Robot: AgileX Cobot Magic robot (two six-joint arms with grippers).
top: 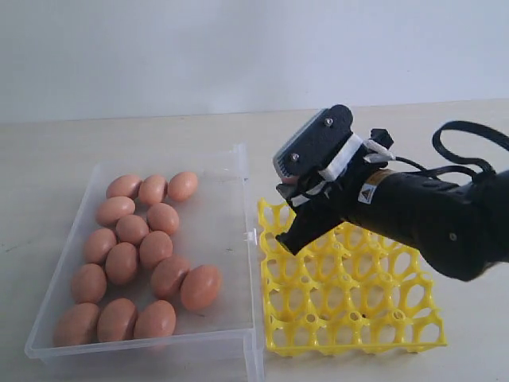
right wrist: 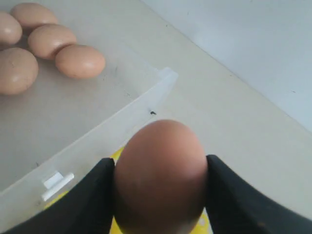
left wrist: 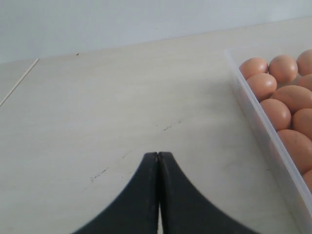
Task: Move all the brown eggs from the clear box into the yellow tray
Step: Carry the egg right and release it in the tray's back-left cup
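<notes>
Eggs are seen in two places. One brown egg (right wrist: 161, 175) is gripped between the right jaws, which are closed against its two sides with its rounded end standing out beyond them. In the exterior view the right arm (top: 429, 219) is reached in from the right. Its jaws are held above the far corner of the yellow tray (top: 350, 318), on the side next to the clear box (top: 227, 215). In the right wrist view yellow plastic is glimpsed directly under the gripped egg, and the box's transparent wall runs just beside it. The egg has not yet been set into a cup.

The other brown eggs (top: 122, 263), some fifteen, are left lying in the clear box. They are crowded along the side away from the tray, many touching one another. The box and the tray are placed side by side on the tabletop (left wrist: 97, 107), nearly touching.

The left jaws are pressed together with nothing between them. They are held over bare tabletop, just outside the wall of the clear box.
</notes>
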